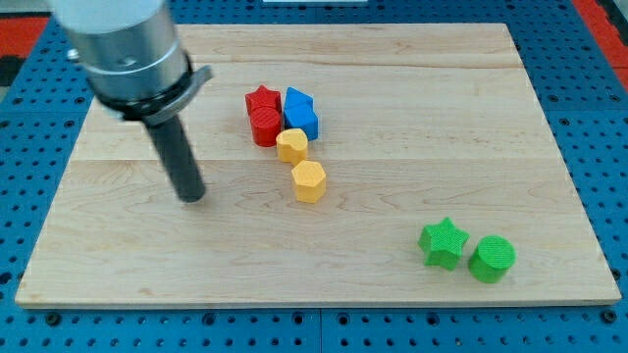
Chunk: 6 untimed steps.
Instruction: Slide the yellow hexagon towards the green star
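- Yellow hexagon [309,181] sits mid-frame; green star [442,242] lower right.
- Grasping nothing, my tip [192,197] rests left of it.
- Off-centre contact probably spins it toward the green cylinder [492,259].

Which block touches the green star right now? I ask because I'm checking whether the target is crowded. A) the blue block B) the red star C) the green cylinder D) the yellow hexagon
C: the green cylinder sits against the green star on the view's right side, while the yellow hexagon lies well apart, up and to the view's left.
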{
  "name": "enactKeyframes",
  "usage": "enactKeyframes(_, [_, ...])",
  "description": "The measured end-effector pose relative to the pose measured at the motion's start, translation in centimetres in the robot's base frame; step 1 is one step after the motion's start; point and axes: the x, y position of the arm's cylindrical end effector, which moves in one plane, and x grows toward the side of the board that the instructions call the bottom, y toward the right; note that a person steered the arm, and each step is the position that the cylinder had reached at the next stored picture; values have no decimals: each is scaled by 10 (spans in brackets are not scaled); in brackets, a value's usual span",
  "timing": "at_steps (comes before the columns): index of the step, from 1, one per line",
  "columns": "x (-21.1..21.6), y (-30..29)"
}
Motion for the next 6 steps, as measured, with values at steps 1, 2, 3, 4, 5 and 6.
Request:
enactKeyframes(1, [-2,30])
enactKeyframes(2, [-10,54])
enactKeyframes(3, [-11,86])
enactKeyframes(4, [-12,127])
enactKeyframes(5, [-15,159])
enactKeyframes(6, [-20,182])
